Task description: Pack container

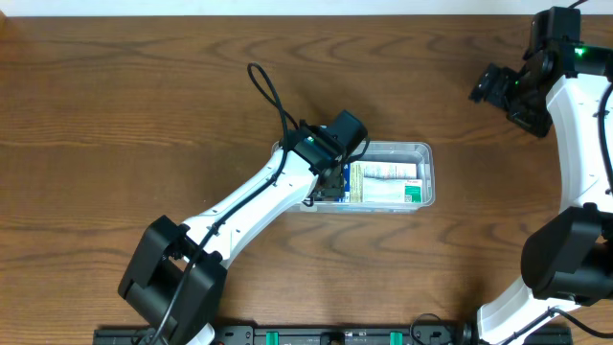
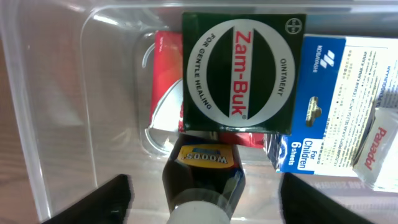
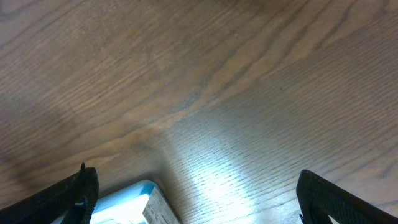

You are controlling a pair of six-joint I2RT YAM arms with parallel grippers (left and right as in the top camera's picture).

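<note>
The left gripper (image 2: 206,183), spread wide, hovers over the left end of the clear container (image 1: 426,153) mid-surface (image 1: 144,115), straddling a dark bottle (image 2: 202,174) and apparently touching neither side. A straight lift would best avoid knocking the bottle. Beside it lie 4 packs: Zam-Buk box (image 2: 242,71), red box (image 2: 165,81), blue-and-white box (image 2: 336,93), Panadol pack (image 2: 379,149); the right gripper (image 1: 493,88) hangs spread and empty, well apart.

The room is bright, with soft light from above. A white shine sits on the bench (image 3: 214,177) in the right wrist view. Up close, the brown bottle (image 2: 202,180) looks fuzzy and the container (image 2: 93,62) gleams pale.
</note>
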